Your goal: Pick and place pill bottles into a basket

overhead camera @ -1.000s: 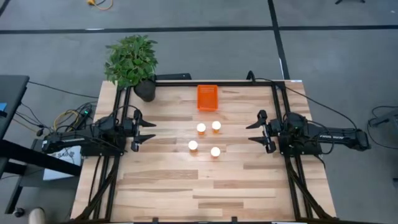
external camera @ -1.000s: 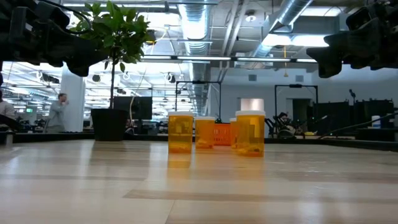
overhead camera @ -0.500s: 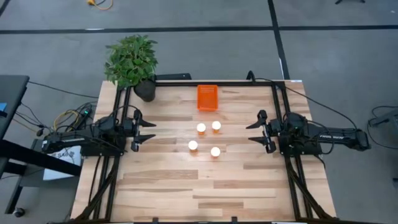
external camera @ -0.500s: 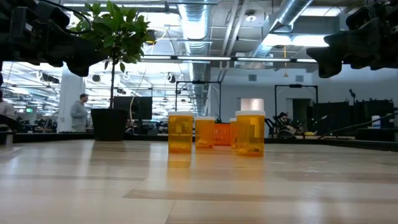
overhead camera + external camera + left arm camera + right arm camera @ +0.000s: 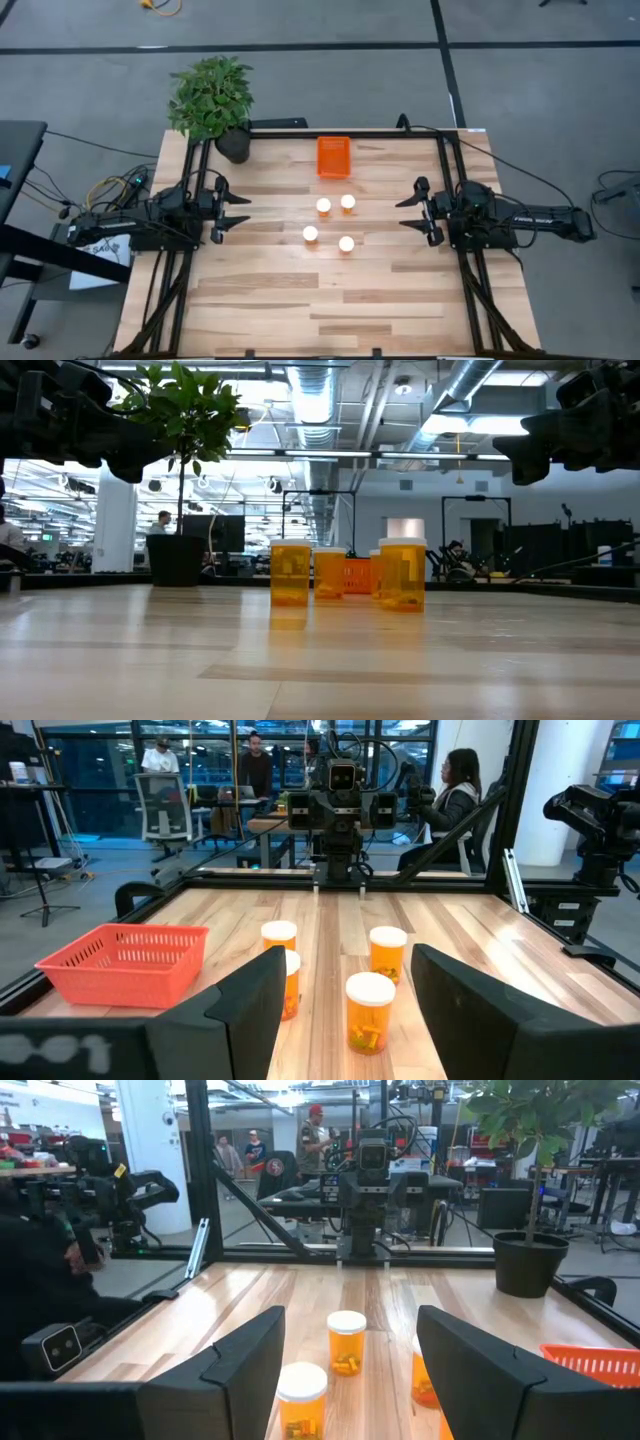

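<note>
Several pill bottles with white caps stand upright on their bases at the table's middle: two at the far side (image 5: 323,206) (image 5: 347,202) and two nearer (image 5: 311,234) (image 5: 346,243). The orange basket (image 5: 334,157) sits on the table near the far edge. My left gripper (image 5: 243,212) is open at the table's left side, above the table, facing the bottles. My right gripper (image 5: 405,214) is open at the right side, also facing them. In the left wrist view the bottles (image 5: 371,1010) and basket (image 5: 125,960) show ahead; in the right wrist view bottles (image 5: 347,1342) and the basket's corner (image 5: 590,1360) show.
A potted plant (image 5: 212,100) in a dark pot stands at the table's far left corner. A black frame (image 5: 300,131) runs along the far edge and both sides. People show in the room behind, in the wrist views.
</note>
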Available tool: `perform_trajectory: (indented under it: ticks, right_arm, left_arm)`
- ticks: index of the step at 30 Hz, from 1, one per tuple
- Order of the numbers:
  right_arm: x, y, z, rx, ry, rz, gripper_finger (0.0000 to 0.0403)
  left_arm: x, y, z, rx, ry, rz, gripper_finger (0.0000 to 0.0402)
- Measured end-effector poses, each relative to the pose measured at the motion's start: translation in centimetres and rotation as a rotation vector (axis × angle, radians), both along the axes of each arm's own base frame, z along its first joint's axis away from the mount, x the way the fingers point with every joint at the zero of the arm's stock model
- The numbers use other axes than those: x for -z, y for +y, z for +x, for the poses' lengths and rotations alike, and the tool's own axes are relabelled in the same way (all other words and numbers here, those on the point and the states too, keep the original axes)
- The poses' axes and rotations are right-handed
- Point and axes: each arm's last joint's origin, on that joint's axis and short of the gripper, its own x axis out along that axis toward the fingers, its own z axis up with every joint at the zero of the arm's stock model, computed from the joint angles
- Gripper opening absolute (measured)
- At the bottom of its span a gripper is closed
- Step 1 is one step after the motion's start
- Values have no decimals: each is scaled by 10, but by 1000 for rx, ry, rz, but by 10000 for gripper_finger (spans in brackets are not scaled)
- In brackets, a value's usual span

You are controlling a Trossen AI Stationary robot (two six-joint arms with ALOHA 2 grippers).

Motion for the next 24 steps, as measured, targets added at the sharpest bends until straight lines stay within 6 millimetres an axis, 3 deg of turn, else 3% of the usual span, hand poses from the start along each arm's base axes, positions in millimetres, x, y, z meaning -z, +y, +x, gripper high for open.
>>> perform_trajectory:
  ticks: [15,21,24]
  right_arm:
    - [0,0,0,0,0,-1,225]
    - [0,-1,0,17,-41,-243,225]
    - [0,-1,0,23,-46,-273,225]
  left_arm:
    - [0,0,0,0,0,0,209]
    - [0,0,0,0,0,0,209]
    - [0,0,0,0,0,0,209]
